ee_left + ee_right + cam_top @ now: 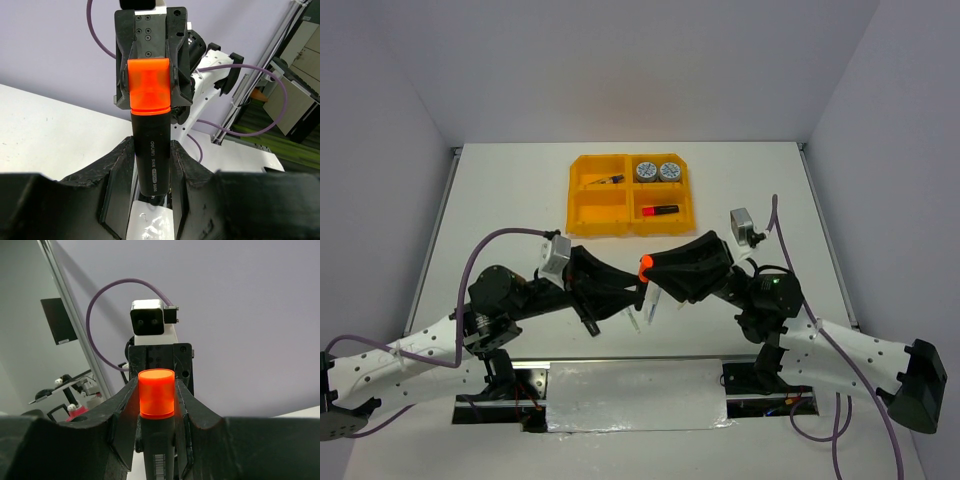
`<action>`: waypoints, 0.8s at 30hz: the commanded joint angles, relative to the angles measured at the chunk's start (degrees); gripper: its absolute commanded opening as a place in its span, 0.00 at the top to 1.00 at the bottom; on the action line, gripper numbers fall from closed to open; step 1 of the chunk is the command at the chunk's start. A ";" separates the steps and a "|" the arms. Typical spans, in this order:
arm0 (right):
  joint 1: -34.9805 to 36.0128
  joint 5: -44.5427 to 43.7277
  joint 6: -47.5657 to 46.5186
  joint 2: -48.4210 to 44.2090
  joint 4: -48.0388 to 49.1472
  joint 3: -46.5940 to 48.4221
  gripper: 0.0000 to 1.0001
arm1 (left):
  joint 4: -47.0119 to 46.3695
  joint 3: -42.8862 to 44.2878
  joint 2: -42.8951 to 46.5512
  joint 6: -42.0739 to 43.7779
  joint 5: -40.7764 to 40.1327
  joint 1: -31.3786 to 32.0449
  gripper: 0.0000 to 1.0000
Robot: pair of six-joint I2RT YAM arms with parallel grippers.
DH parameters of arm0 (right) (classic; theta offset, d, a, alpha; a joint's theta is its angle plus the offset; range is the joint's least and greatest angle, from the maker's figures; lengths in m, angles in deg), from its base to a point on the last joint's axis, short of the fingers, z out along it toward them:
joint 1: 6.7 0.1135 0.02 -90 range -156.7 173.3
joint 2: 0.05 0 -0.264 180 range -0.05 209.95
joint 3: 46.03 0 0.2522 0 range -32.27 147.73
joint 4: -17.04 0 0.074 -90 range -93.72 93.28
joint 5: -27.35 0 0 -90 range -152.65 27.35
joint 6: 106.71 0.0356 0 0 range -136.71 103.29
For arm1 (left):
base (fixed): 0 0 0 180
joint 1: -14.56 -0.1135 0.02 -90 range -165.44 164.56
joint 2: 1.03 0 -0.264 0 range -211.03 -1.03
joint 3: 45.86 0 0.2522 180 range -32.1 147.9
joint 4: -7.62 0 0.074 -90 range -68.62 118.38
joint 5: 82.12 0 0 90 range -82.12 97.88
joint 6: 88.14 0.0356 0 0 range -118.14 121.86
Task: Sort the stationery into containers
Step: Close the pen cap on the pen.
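Jaws on both sides are clamped on one highlighter, upright in mid-air between the arms, above the near middle of the worktop. The left jaws grip the black barrel low down. The right jaws grip higher, at the orange cap. Reads as a hand-over, half done.

Layout:
- The tray sits at the far centre of the worktop, well apart from the held item. 2x2 bins.
- Near-right bin: second highlighter lying flat, red-orange cap.
- Far-right bin: two tape rolls, side by side.
- Thin pale items lie on the worktop directly under the hand-over, partly hidden by the arms.
- Far-left bin: one thin dark item, too small to name.

Target, my call: near-right bin, beside its twin.

Doing it well:
- One side releases, never both, and only once the other's hold is square.
- No pulling apart while both are gripping, or the cap could pop off the barrel.
- Prefer the left jaws as carrier. A barrel grip is safer than a cap grip, since the barrel can slide out of the cap and drop.
- The releasing side backs straight out along its own axis, no sideways drag.
- Stay high on exit, clear of the pale items below.
- Lower into the bin, long axis parallel to the twin, and let go low so it doesn't bounce into the next bin.
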 commanded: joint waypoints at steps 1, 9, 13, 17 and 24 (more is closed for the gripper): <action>0.84 0.76 -1.37 2.25 0.69 -1.26 0.99 | -4.98 4.42 1.08 2.70 0.84 0.18 1.00; 1.45 6.82 -2.34 3.75 2.80 -0.74 0.76 | -1.99 5.82 2.49 5.60 -0.13 0.18 1.00; 1.63 7.09 -3.31 2.79 1.14 -0.12 0.71 | -0.06 6.62 2.23 7.10 0.22 0.18 1.00; 1.72 6.83 -4.36 1.12 -0.63 0.14 0.62 | 0.91 6.53 1.88 7.45 -0.30 0.18 1.00; 1.80 7.88 -5.33 0.50 -2.65 1.29 0.56 | 0.91 6.27 1.08 7.54 1.01 0.18 1.00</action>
